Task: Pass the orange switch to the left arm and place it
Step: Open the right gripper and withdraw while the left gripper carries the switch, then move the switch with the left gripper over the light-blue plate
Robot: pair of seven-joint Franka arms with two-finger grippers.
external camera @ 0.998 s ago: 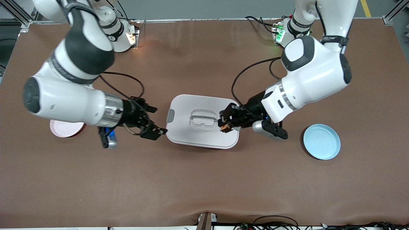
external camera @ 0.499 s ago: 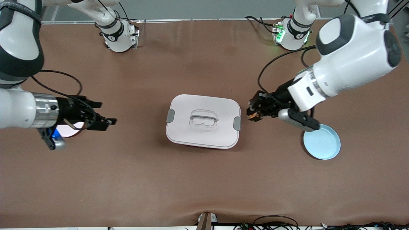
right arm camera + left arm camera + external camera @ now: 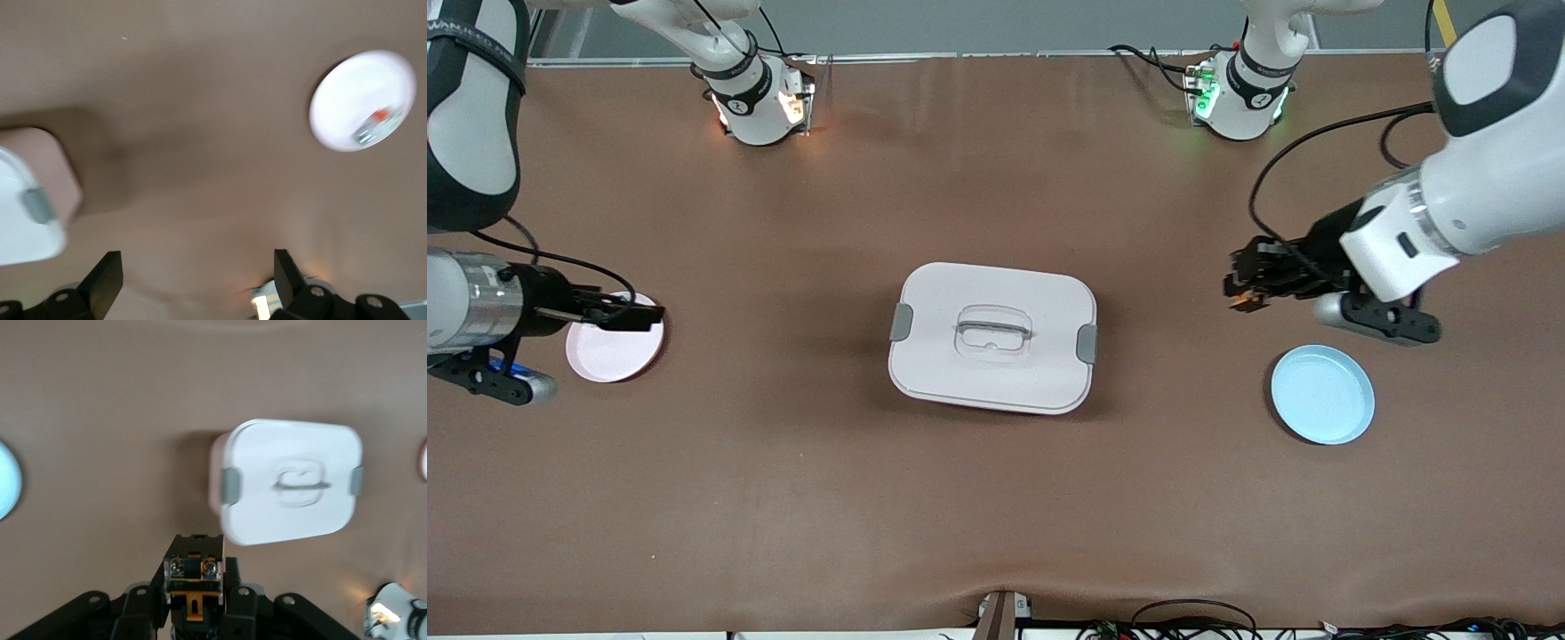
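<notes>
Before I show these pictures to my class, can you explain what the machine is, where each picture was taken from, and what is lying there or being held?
Two white robot arms stand at a brown table. One picture looks down from a high camera facing them; the other two come from cameras on the arms' wrists. A white box sits mid-table. The left gripper is shut on the orange switch, in the air above the table between the box and a blue plate. The right gripper is open over a pink plate, which holds a small silver piece.
</notes>
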